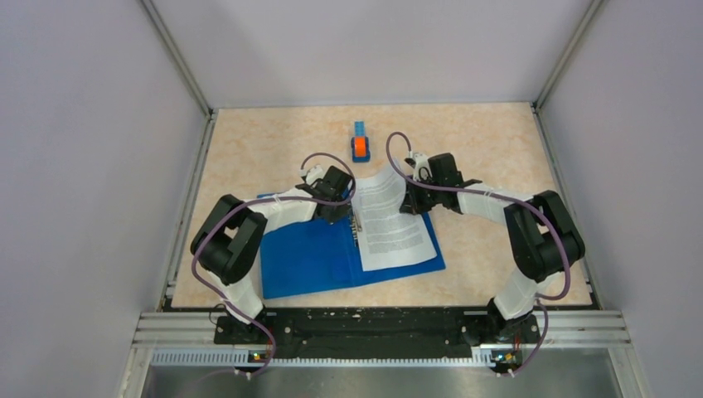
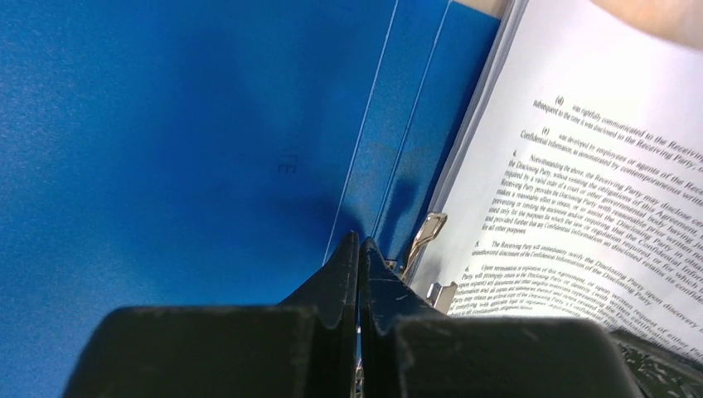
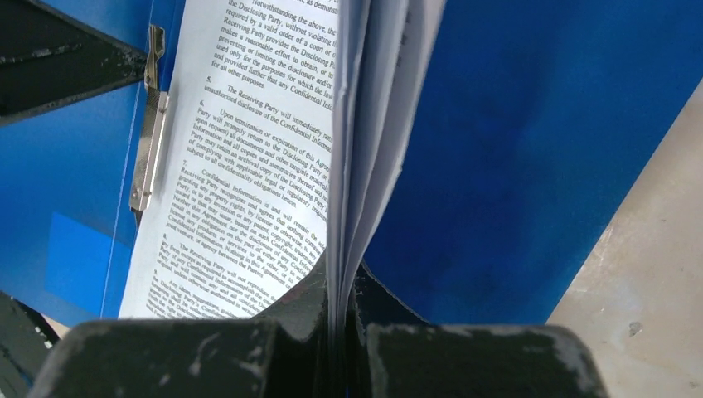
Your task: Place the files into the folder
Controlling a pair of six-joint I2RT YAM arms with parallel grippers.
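The blue folder (image 1: 307, 257) lies open on the table, with the files (image 1: 394, 224), white sheets of dense print, on its right half. My right gripper (image 1: 408, 203) is shut on the files' far right edge (image 3: 348, 166) and holds that edge curled up off the folder (image 3: 539, 124). My left gripper (image 2: 359, 242) is shut with nothing between its fingers. Its tips sit on the folder's inner face (image 2: 166, 124) at the spine, just left of the metal clip (image 2: 427, 236). The clip (image 3: 149, 149) runs along the files' left edge.
A small blue-and-orange object (image 1: 360, 145) stands on the beige tabletop (image 1: 489, 149) behind the folder. Grey walls close in the table on three sides. The left gripper's black finger (image 3: 58, 58) shows at the top left of the right wrist view.
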